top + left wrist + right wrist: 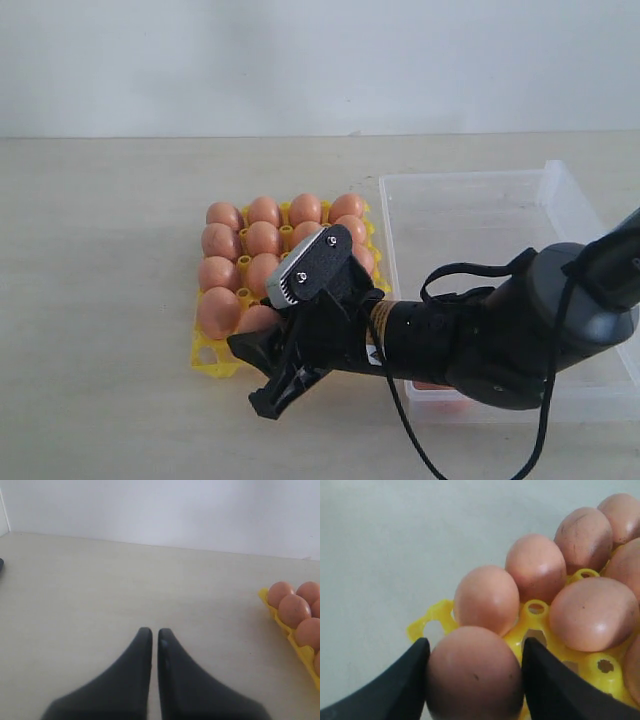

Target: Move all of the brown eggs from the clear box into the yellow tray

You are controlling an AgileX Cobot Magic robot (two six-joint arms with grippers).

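The yellow tray (212,357) lies left of the clear box (470,200) and carries several brown eggs (262,238). My right gripper (262,368) reaches across from the box to the tray's near left corner. In the right wrist view the right gripper (475,655) is closing on a brown egg (474,675), a finger (402,685) at each side, just above the tray's rim (432,615). Part of another egg (440,387) shows in the box under the arm. My left gripper (151,632) is shut and empty over bare table, with the tray (300,652) off to one side.
The right arm's black body (500,335) and cables lie over the near part of the clear box and hide its contents there. A pale wall (320,60) runs behind the table. Bare tabletop (100,250) spreads left of the tray.
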